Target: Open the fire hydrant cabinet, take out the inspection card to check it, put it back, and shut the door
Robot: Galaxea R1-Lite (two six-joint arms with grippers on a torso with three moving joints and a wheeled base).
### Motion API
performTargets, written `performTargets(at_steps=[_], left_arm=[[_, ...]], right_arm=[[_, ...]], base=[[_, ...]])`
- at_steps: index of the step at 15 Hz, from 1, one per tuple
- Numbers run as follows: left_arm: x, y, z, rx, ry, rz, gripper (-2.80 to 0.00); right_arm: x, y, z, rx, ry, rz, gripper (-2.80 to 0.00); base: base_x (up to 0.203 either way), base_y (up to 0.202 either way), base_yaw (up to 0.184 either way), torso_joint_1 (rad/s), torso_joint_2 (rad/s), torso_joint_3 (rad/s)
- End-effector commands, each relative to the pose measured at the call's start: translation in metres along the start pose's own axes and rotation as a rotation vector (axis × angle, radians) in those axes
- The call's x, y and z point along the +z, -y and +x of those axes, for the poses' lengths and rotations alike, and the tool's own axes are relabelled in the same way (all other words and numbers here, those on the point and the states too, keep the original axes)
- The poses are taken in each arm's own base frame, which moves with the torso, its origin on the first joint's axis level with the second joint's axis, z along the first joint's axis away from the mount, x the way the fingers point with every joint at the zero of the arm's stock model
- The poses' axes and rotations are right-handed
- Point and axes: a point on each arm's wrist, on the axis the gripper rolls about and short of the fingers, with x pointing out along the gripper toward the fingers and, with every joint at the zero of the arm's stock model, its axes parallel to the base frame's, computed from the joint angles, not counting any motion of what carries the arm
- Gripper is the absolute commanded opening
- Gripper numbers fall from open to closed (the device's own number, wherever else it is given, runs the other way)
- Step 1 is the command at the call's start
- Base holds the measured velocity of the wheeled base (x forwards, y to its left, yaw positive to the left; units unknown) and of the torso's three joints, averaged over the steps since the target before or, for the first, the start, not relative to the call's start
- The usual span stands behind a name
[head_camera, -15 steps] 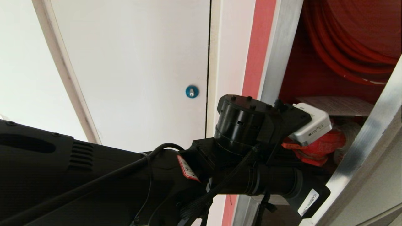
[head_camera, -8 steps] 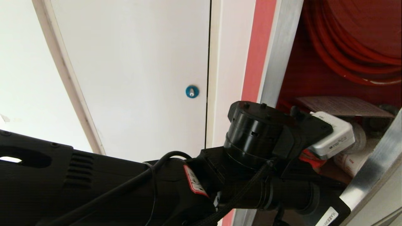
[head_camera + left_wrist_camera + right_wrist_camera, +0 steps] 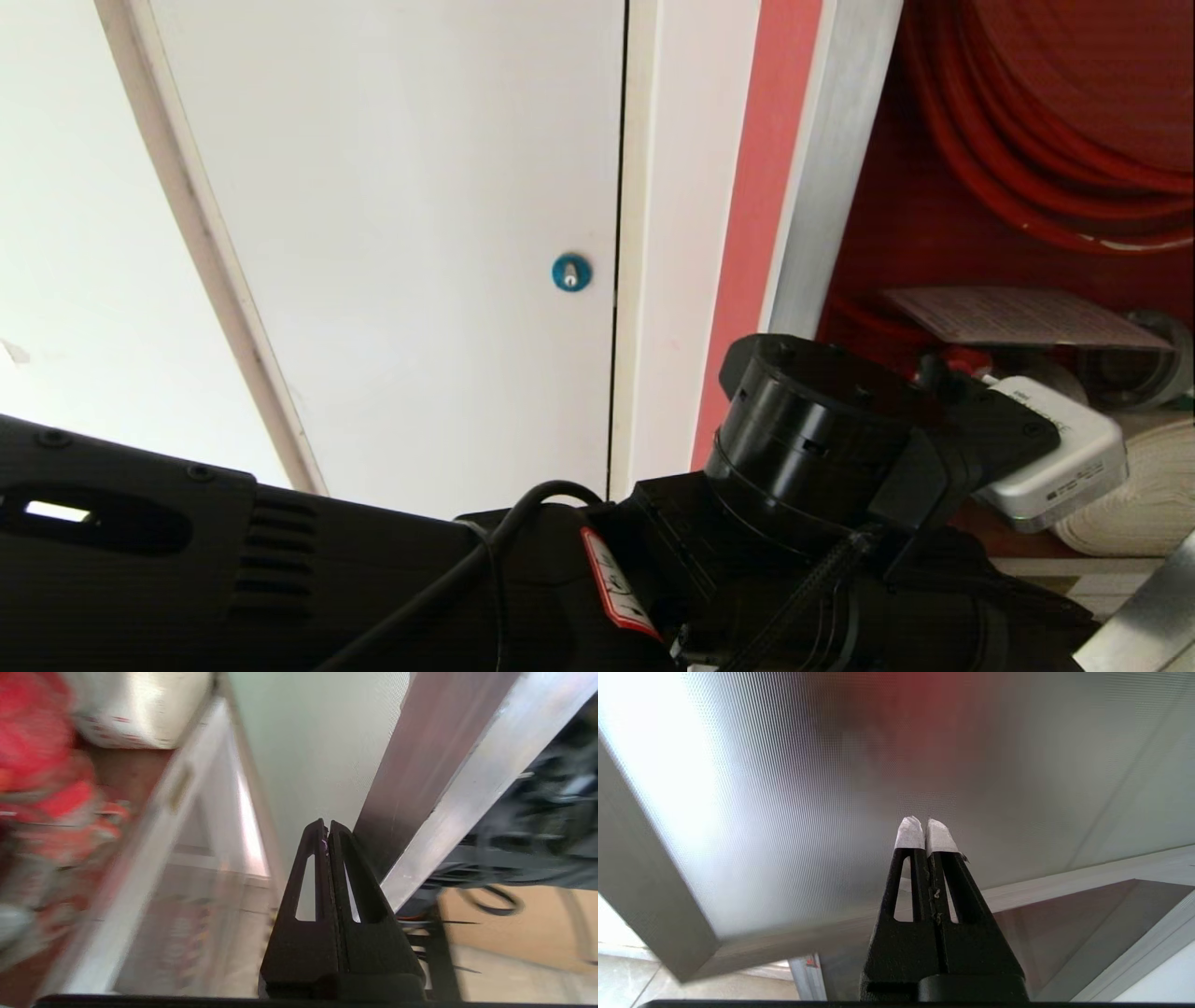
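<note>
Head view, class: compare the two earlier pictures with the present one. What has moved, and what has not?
The left arm's wrist swung right and downward across the picture, and the door edge swung further right, uncovering more of the fire hydrant cabinet. The left gripper is shut on nothing. The inspection card and white panel door stayed put.

Beside me, a plain white panel door is standing shut, its round blue lock sitting near the closing edge. A salmon-red wall strip is running upright just beyond the white jamb.
</note>
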Motion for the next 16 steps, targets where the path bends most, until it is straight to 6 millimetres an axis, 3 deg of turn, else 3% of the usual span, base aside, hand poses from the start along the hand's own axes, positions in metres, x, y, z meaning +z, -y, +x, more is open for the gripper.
performTargets(at_steps=[1,11,16], left_arm=[[0.0,0.004,0.002,-0.023,0.0,-0.019,-2.8],[-0.003,0.021,0.009,-0.069,-0.011,-0.015,-2.8],[-0.005,0.019,0.009,-0.065,-0.015,-0.017,-2.8]], right_arm=[[0.0,0.0,0.0,0.0,0.0,-0.001,-2.8],[0.0,0.0,0.0,0.0,0.0,-0.001,-2.8],[0.0,0.0,0.0,0.0,0.0,-0.001,-2.8]], base=[[0.0,0.0,0.0,0.0,0.0,0.0],[0.0,0.0,0.0,0.0,0.0,0.0],[0.0,0.0,0.0,0.0,0.0,0.0]])
